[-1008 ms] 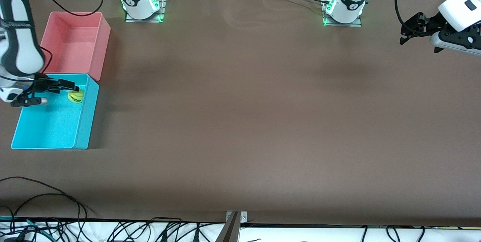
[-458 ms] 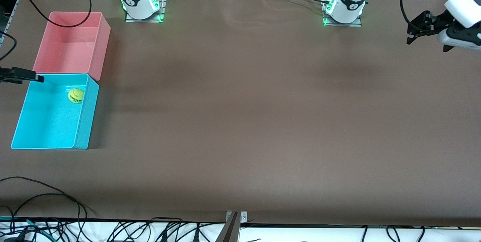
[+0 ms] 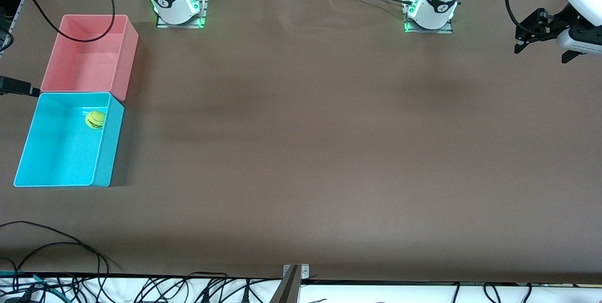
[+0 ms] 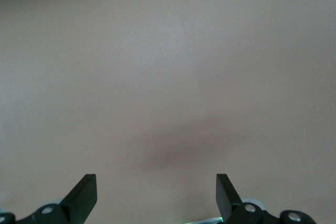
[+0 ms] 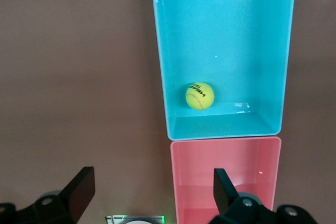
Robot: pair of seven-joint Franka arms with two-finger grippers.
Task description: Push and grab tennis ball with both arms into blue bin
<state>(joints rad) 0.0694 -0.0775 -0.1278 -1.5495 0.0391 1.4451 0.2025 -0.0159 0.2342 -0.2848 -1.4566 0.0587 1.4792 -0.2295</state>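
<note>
Brown tabletop (image 3: 301, 152) is carrying a blue bin (image 3: 113, 143) beside a pink bin (image 3: 127, 58), the tennis ball (image 3: 95, 119) lying inside the blue one. Both tools are hanging released: the left tool (image 4: 156, 195) over bare tabletop at its own end, the right tool (image 5: 152, 191) above the bins.

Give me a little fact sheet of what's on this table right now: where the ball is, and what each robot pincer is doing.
Tennis ball: lying in the blue bin, in the corner next to the pink bin.
Pink bin: touching the blue bin, farther from the front camera; nothing visible inside.
Right pincer: open, holding nothing, high over the two bins.
Left pincer: open, holding nothing, waiting over bare table at the left arm's end.
Task status: ball appears delivered.
</note>
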